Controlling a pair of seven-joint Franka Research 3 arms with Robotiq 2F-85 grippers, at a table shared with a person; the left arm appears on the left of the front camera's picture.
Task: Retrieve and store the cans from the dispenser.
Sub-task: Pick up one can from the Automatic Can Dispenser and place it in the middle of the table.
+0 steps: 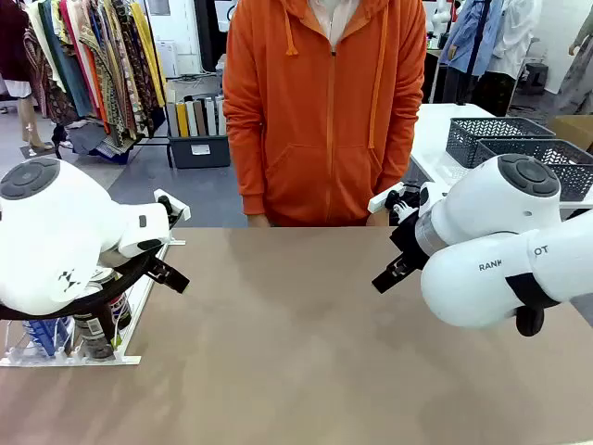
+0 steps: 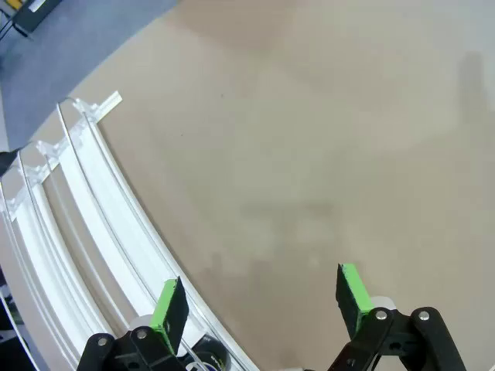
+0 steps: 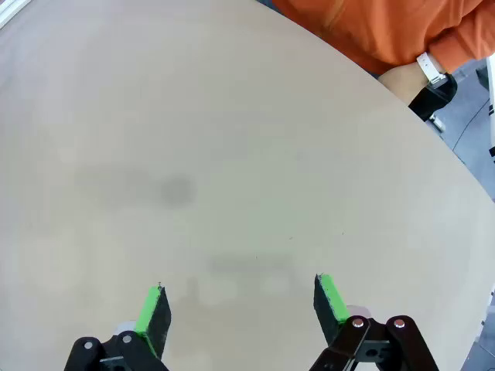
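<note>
Where the front camera looks across the brown table (image 1: 296, 352), the left arm (image 1: 56, 232) hangs over the near end of the dispenser (image 1: 83, 360). The cans (image 1: 93, 336), one blue and the others dark, stand in its lanes directly beneath that arm. The right arm (image 1: 491, 241) hovers over bare tabletop, with dark mesh baskets (image 1: 519, 139) behind it and a person (image 1: 324, 111) in an orange hoodie at the far edge.

From the left wrist, the left gripper (image 2: 261, 301) has its green pads spread wide with nothing between them. The dispenser's white rails curve past just outside one finger.

From the right wrist, the right gripper (image 3: 241, 309) is likewise spread wide and empty above the table, with the person's orange hoodie far ahead of its fingertips.
</note>
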